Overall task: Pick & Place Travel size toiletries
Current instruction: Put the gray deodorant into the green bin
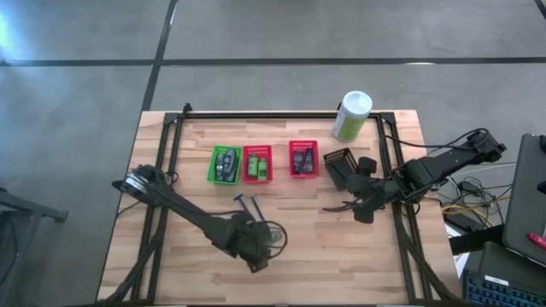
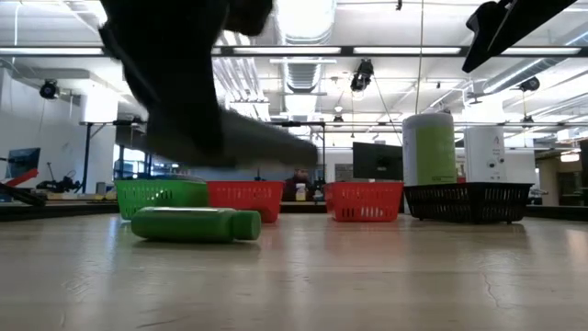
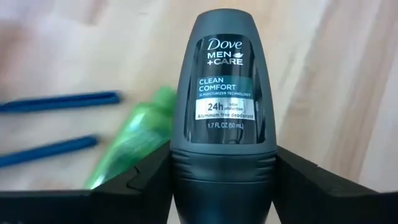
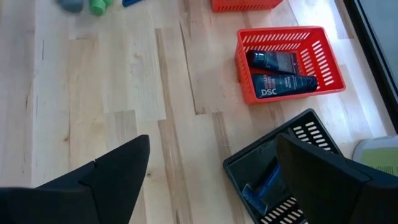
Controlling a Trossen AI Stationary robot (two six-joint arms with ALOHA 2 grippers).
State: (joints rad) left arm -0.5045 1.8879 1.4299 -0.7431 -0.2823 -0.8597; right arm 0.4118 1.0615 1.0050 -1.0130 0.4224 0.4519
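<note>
Deodorant bottle [image 3: 225,112] sits clamped between the left gripper's [image 3: 224,186] fingers.

Two arms seen as dark, near-black, built from slim jointed links. Left arm [image 1: 183,213]: rounded pale-metal disc noted at base joint; thin cable loop seen beside its wrist. Right arm [image 1: 435,166]: black links with bulkier joint housings; dark cables trailed near base. Left end effector [image 3: 224,186]: matte black fingers [image 3: 134,186], angular, stepped inner edges. Right end effector [image 4: 211,180]: two broad black wedge-shaped fingers [image 4: 106,177], flat faceted faces, no markings or screws made out.
</note>
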